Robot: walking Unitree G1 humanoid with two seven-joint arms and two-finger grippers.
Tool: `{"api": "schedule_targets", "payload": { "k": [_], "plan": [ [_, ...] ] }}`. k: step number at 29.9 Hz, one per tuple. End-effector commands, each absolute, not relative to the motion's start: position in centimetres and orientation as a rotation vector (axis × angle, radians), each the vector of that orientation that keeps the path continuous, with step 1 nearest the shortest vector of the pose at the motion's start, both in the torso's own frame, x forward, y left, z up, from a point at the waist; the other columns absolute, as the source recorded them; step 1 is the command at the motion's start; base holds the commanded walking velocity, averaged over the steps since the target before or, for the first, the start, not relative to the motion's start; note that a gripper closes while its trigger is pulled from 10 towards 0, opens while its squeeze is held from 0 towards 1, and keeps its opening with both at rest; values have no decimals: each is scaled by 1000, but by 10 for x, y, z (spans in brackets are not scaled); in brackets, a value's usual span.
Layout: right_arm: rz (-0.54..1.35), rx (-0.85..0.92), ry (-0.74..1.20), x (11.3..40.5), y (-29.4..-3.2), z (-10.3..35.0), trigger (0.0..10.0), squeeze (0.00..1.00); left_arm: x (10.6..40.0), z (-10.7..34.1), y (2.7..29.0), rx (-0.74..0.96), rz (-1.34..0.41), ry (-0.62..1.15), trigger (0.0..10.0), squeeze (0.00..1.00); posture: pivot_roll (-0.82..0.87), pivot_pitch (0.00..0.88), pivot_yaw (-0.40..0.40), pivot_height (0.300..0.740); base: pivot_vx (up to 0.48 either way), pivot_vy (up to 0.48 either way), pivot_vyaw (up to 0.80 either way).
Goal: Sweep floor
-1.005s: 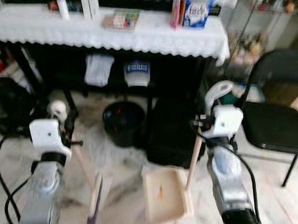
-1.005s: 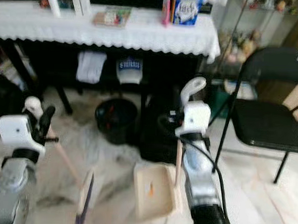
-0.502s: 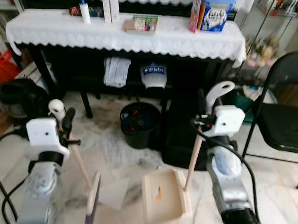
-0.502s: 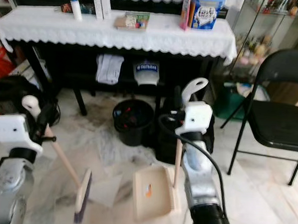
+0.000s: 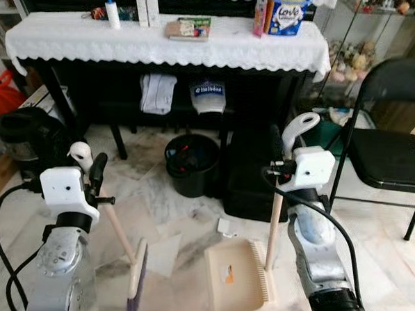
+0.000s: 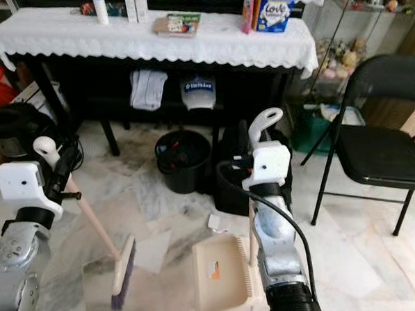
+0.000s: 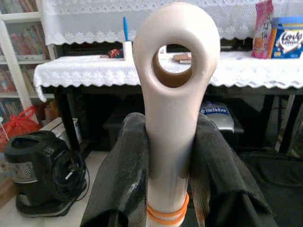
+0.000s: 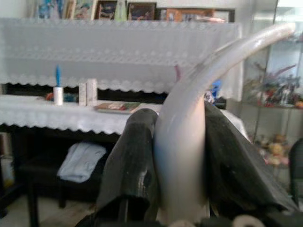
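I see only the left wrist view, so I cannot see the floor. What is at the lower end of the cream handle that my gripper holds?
Observer: A flat broom head with purple bristles, resting on the marble floor.
Operator: Is there something to sweep?
Observer: Yes, a small white scrap lies on the floor beyond the cream plastic dustpan.
Operator: Who holds the dustpan?
Observer: The right gripper is shut on its upright handle; the pan sits on the floor, with an orange bit inside.
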State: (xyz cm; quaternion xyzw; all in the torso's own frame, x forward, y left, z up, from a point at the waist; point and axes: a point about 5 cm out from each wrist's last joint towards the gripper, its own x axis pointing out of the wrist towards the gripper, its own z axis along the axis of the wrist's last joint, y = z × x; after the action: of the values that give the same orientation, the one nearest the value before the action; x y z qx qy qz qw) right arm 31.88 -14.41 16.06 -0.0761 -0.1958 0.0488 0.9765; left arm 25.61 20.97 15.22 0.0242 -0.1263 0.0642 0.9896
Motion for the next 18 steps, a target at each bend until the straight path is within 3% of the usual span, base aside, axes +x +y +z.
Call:
{"api": "schedule_targets", "payload": {
  "k": [1,18],
  "plan": [
    [114,-152,-448,320,-139,173,10000,0,256,163,210,62,127,-303,10000,0,9,29,25,740,259,0,0],
    [108,-153,-439,320,-140,172,10000,0,256,163,211,60,131,-305,10000,0,13,44,26,740,286,0,0]
  ]
}}
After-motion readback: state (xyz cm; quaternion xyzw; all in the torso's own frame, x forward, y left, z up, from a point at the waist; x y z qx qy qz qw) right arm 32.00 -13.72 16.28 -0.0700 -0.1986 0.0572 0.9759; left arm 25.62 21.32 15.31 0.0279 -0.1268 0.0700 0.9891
